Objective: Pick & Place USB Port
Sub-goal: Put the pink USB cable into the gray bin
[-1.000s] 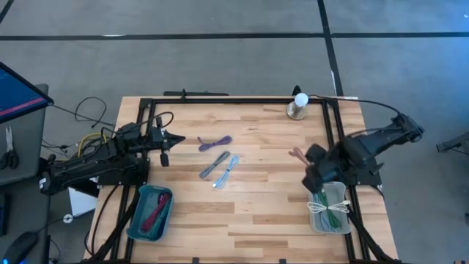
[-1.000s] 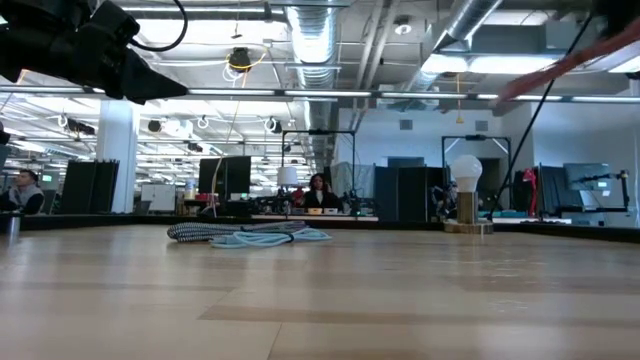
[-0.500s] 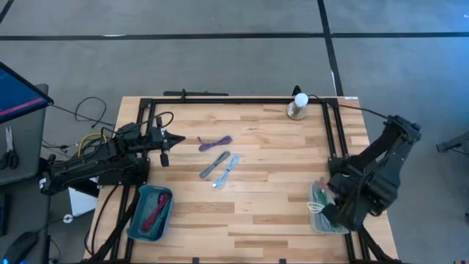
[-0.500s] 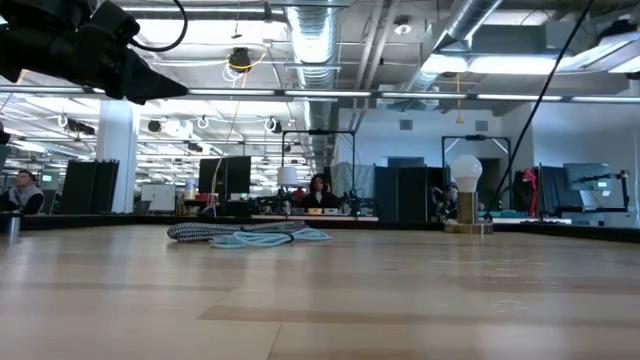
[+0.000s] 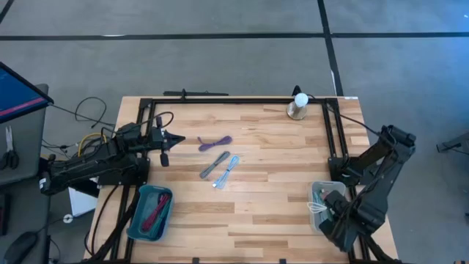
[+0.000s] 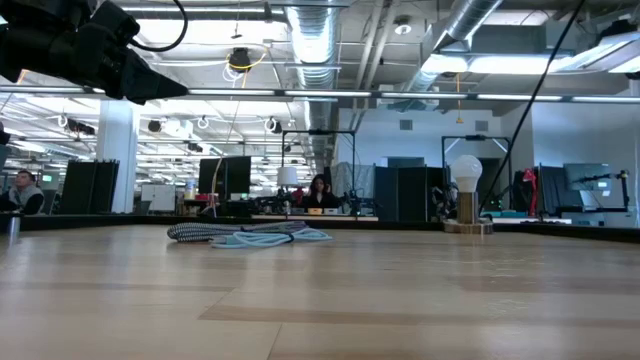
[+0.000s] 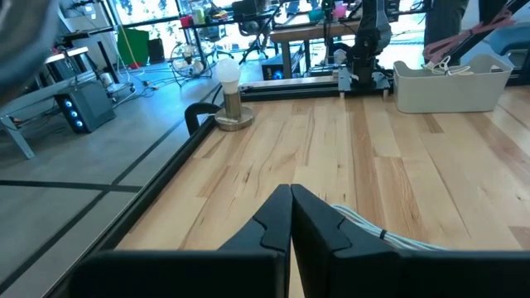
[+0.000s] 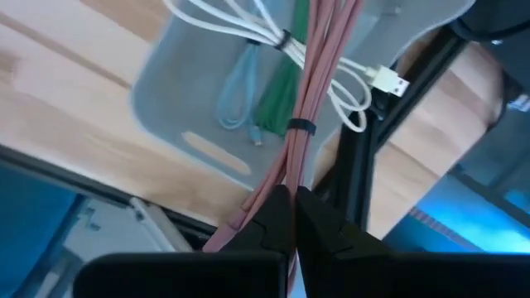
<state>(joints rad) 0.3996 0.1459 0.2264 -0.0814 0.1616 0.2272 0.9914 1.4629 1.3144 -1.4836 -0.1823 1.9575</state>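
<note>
My right gripper (image 8: 291,207) is shut on a pink USB cable bundle (image 8: 319,66) above the grey tray (image 8: 174,83) at the table's near right corner (image 5: 320,196). The tray holds a white cable (image 8: 348,70), a green cable (image 8: 277,91) and a light blue one. My left gripper (image 5: 163,141) hovers shut over the table's left side, touching nothing (image 7: 290,203). A purple cable (image 5: 215,142), a grey cable (image 5: 213,165) and a light blue cable (image 5: 229,170) lie flat on the wood mid-table. My right gripper pinches the pink cable bundle between its two shut fingers, along a stretch below its black tie (image 8: 286,170). The fingers point down at the tray from above. The bundle runs on across the tray over the other cables, and its short end (image 8: 228,228) sticks out past the tray's edge.
A teal bin (image 5: 150,213) with red cables sits at the near left corner. A bulb on a round base (image 5: 299,106) stands at the far edge. A black frame rail (image 5: 333,136) borders the table. Bare wood lies between the loose cables and the tray.
My right arm has swung from the table's right middle toward the near right corner, carrying the pink cable with it, and now hangs over the grey tray. The cable, which was held well above the wood in the gripper, now lies across the tray. My left arm has stayed put.
</note>
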